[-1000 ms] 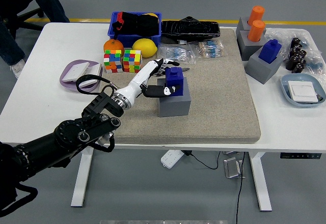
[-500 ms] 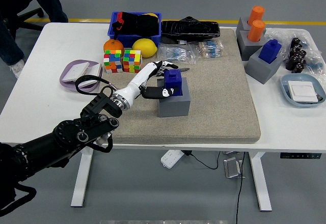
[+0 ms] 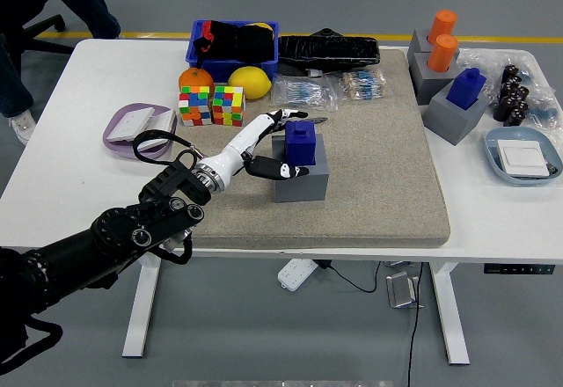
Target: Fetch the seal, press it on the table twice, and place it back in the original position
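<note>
No brand, label or writing can be read on anything here.

The blue seal (image 3: pixel 303 142) stands upright in the grey block holder (image 3: pixel 302 176) near the middle of the tan felt mat (image 3: pixel 369 167), its long axis vertical and its small knob pointing straight up. The left hand (image 3: pixel 274 145), white with black fingertips, comes in from 8 o'clock and sits at the seal's 9 o'clock side. Its fingers are loosely spread: the upper ones reach past the seal's far corner at about 11 o'clock, and the thumb (image 3: pixel 271 170) lies low against the holder's front-left edge. Whether any finger actually touches the seal cannot be told; nothing is pinched.

At 10 o'clock from the seal stand two colour cubes (image 3: pixel 212 105), with an orange (image 3: pixel 194 77) and a lemon (image 3: pixel 250 82) just behind them. A blue bin (image 3: pixel 234 45) holding dark items sits at 11 o'clock, and a black tray (image 3: pixel 328 49) is at 12 o'clock, with clear packets of swabs (image 3: pixel 334 88) in front of it. A lilac plate (image 3: pixel 132 129) lies at 9 o'clock, partly behind the arm's black cable. At 2 o'clock, well apart, grey blocks carry two orange seals (image 3: pixel 442 38) and another blue seal (image 3: pixel 467 87). A blue dish (image 3: pixel 522 155) lies at 3 o'clock, small dark bottles (image 3: pixel 513 92) behind it. A person's leg shows at the upper left corner.
</note>
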{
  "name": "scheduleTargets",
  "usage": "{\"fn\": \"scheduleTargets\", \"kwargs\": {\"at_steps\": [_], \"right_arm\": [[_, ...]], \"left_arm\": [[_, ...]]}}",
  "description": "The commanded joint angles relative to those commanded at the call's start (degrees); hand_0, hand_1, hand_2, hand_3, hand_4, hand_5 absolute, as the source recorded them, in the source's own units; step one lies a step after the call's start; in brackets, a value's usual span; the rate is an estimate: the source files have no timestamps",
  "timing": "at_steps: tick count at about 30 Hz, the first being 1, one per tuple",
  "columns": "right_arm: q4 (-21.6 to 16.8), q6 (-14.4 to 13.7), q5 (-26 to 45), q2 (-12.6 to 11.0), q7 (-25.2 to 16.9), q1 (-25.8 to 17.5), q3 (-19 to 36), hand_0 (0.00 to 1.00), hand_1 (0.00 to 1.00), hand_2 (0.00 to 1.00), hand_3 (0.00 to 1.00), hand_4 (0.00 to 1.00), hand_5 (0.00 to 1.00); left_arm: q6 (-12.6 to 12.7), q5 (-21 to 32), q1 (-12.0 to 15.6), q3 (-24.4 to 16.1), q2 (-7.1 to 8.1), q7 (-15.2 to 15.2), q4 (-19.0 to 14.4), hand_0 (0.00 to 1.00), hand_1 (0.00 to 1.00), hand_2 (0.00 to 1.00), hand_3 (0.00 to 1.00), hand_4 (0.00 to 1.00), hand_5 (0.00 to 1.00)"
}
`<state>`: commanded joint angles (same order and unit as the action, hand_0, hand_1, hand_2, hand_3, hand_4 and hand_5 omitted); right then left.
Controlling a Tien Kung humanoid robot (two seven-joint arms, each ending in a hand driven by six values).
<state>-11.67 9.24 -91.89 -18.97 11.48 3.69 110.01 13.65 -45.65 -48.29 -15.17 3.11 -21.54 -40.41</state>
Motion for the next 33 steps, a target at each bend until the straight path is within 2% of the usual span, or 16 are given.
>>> {"fn": "scheduleTargets", "kwargs": {"at_steps": [5,6,17,18,22,23,24,28,30,31,33], "right_arm": [[0.03,0.00,-0.11,0.01,0.00,-0.10,0.12,0.869,0.730,0.707,0.739,0.856,0.529],[0.04,0.00,-0.14,0.02,0.01,-0.09,0.14,0.869,0.730,0.705,0.739,0.856,0.531],[0.05,0.03,-0.16,0.14,-0.01,-0.15,0.44,0.869,0.730,0.704,0.740,0.857,0.532],[0.06,0.04,-0.16,0.16,-0.01,-0.14,0.44,0.869,0.729,0.704,0.741,0.857,0.533],[0.05,0.06,-0.17,0.21,-0.02,-0.20,0.51,0.869,0.729,0.704,0.741,0.857,0.533],[0.05,0.06,-0.21,0.21,-0.03,-0.24,0.58,0.869,0.729,0.704,0.741,0.857,0.533],[0.07,0.08,-0.29,0.20,-0.02,-0.25,0.68,0.869,0.729,0.704,0.740,0.857,0.533],[0.05,0.08,-0.71,0.05,-0.02,-0.40,1.27,0.869,0.729,0.704,0.740,0.857,0.533],[0.07,0.08,-1.12,-0.05,-0.01,-0.51,1.81,0.869,0.729,0.704,0.740,0.857,0.533],[0.08,0.10,-1.17,-0.09,0.01,-0.57,1.93,0.869,0.729,0.703,0.740,0.857,0.532],[0.12,0.09,-1.54,-0.15,0.01,-0.59,2.29,0.869,0.729,0.703,0.740,0.857,0.532]], "left_arm": [[-0.94,0.86,0.14,-0.72,0.09,-0.45,-0.03,0.989,0.998,0.983,0.998,0.998,0.181],[-0.90,0.97,0.15,-0.88,0.10,-0.50,-0.04,0.998,0.998,0.998,0.998,0.998,0.244],[-1.50,0.96,0.52,-2.88,0.33,-0.89,-0.37,0.998,0.998,0.998,0.998,0.998,0.265],[-1.95,0.70,0.61,-3.41,0.38,-0.78,-0.52,0.998,0.998,0.998,0.998,0.998,0.351],[-2.83,-0.23,0.97,-5.43,0.70,-0.26,-0.97,0.998,0.998,0.998,0.998,0.998,0.351],[-3.08,-0.30,1.11,-6.15,0.93,-0.01,-1.20,0.998,0.998,0.998,0.998,0.998,0.351],[-3.35,-0.44,1.24,-6.82,1.23,0.30,-1.47,0.998,0.998,0.998,0.998,0.998,0.514],[-4.07,-0.57,2.11,-10.21,3.46,1.04,-3.82,0.998,0.998,0.998,0.998,0.998,0.514],[-4.00,-0.31,2.62,-12.50,5.11,1.19,-5.52,0.998,0.998,0.998,0.998,0.998,0.514],[-3.79,-0.48,2.80,-13.54,5.81,1.23,-6.10,0.998,0.998,0.998,0.998,0.998,0.608],[-3.13,0.82,3.20,-15.88,7.48,0.44,-6.78,0.998,0.998,0.998,0.998,0.998,0.608]]}}
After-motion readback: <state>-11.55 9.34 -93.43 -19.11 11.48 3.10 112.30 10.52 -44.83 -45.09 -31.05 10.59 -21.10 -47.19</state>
